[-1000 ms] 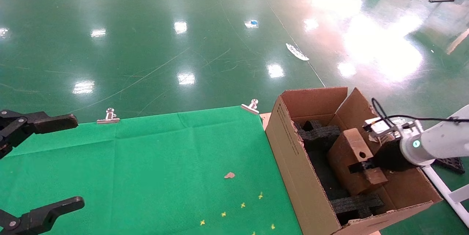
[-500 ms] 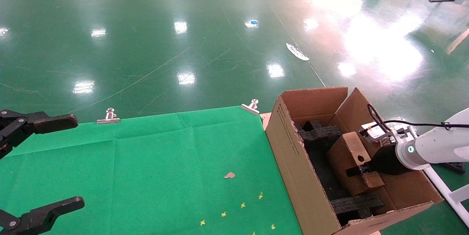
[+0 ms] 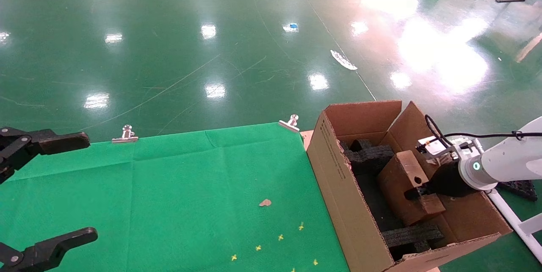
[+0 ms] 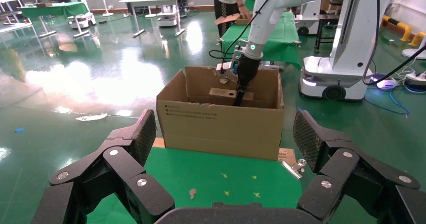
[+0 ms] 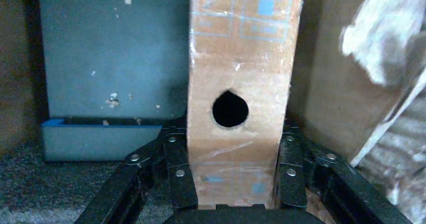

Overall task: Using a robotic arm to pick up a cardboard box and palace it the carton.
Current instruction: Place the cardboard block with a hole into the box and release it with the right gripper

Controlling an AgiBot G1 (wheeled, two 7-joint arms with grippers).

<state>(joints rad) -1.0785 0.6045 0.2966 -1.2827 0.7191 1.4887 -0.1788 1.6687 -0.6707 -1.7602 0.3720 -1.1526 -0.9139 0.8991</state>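
Note:
The cardboard box, small and brown with a round hole, sits tilted inside the carton at the table's right end. My right gripper on the white arm reaches into the carton and is letting go of the cardboard box. In the right wrist view the fingers stand loosely at both sides of the cardboard box below its hole. The left wrist view shows the carton from the side with the cardboard box poking above its rim. My left gripper hangs open and empty at the far left.
Black foam blocks lie in the carton around the box. A green cloth covers the table, held by metal clips. A brown scrap and small yellow marks lie on it. Shiny green floor is beyond.
My right gripper has shifted slightly inside the carton with the cardboard box, which sits a little lower and farther back. The left arm has not moved.

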